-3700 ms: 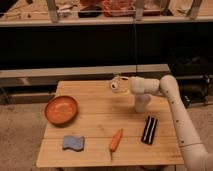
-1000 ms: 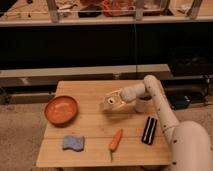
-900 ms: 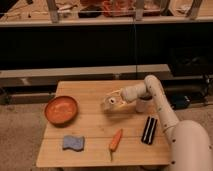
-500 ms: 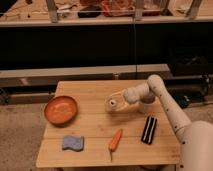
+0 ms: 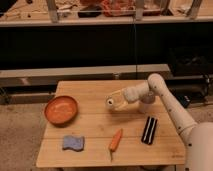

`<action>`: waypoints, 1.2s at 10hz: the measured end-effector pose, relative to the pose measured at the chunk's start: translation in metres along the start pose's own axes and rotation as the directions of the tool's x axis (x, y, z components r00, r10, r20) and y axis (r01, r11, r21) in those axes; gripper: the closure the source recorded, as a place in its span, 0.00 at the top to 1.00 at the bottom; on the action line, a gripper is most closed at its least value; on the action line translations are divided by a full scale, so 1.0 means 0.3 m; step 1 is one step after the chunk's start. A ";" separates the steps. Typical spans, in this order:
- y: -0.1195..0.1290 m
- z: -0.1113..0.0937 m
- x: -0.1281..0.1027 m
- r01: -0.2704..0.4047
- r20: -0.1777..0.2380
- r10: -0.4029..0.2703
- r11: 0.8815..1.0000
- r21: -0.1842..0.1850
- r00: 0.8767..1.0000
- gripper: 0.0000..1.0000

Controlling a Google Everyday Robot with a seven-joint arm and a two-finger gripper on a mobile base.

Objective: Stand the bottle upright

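Observation:
The bottle (image 5: 146,104) is a small pale shape on the right part of the wooden table (image 5: 95,127). It seems to stand upright. My forearm crosses in front of its top, so the cap is hidden. My gripper (image 5: 113,102) hovers low over the middle of the table, to the left of the bottle and apart from it. The arm reaches in from the right.
An orange bowl (image 5: 61,109) sits at the left. A blue sponge (image 5: 73,143) lies near the front left. An orange carrot (image 5: 115,139) lies at the front middle. A black rectangular block (image 5: 149,130) lies just in front of the bottle. A dark shelf unit stands behind the table.
My gripper has come down over the middle of the table and the elbow has swung right. The bottle and the other objects have not moved.

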 end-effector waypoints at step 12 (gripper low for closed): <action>0.008 0.029 -0.024 -0.073 0.107 0.060 0.989 0.128 0.993 0.01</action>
